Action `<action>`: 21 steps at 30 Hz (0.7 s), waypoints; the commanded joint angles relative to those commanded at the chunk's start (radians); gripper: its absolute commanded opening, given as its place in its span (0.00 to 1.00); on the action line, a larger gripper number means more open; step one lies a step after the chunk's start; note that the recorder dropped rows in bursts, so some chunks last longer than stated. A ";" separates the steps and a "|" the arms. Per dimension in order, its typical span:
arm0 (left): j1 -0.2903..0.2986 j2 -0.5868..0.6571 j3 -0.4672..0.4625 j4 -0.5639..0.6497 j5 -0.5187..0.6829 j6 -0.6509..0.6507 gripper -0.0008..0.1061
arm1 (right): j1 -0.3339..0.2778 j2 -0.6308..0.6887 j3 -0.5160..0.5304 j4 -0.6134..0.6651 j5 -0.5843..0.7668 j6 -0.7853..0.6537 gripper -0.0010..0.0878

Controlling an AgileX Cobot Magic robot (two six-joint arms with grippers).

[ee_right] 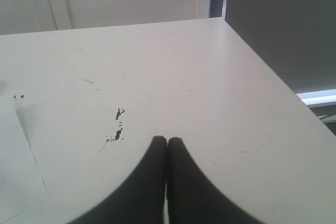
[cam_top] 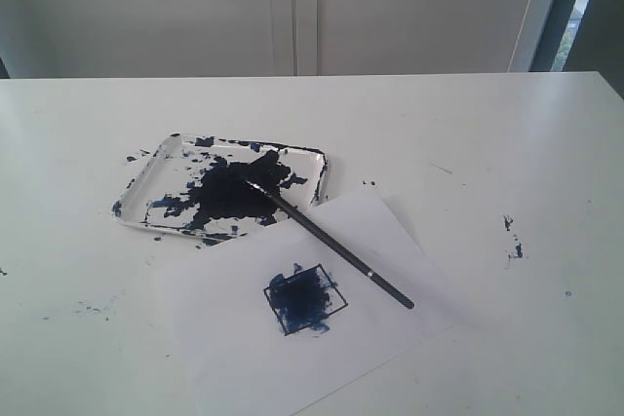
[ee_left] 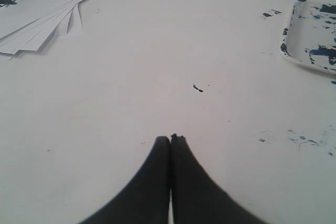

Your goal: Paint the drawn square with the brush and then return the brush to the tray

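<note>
**Square painted, brush resting on the tray**

Nearest the camera, the drawn square (cam_top: 304,300) on the sheet of paper (cam_top: 244,362) was smeared with dark blue over most of its inside. One corner looked bare, though the picture was too soft to tell whether the fill was complete. Just beyond it the brush (cam_top: 331,243) lay unheld, its handle slanting across the paper and its bristle end in the big dark blotch of the tray (cam_top: 161,174). By my judgement the return was all but done, with little left except perhaps seating the brush fully inside. The left tool (ee_left: 170,138) was pinched closed on nothing over bare worktop (cam_top: 487,143), well apart from the tray. The right tool (ee_right: 167,139) was likewise closed and empty.
</note>
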 joint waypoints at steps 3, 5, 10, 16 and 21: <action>0.002 0.000 0.000 0.000 0.000 0.000 0.01 | 0.000 0.000 0.000 0.000 0.000 0.000 0.01; 0.000 0.000 0.000 0.000 0.000 0.000 0.01 | 0.000 0.000 0.000 0.000 0.000 0.000 0.01; -0.011 0.000 0.000 0.000 0.000 0.000 0.01 | 0.000 0.000 0.000 0.000 0.000 0.000 0.01; -0.040 0.000 0.000 0.000 0.000 0.000 0.01 | 0.000 0.000 0.000 0.000 0.000 0.000 0.01; -0.040 0.000 0.000 0.000 0.000 0.000 0.01 | 0.000 0.000 0.000 0.000 0.000 0.000 0.01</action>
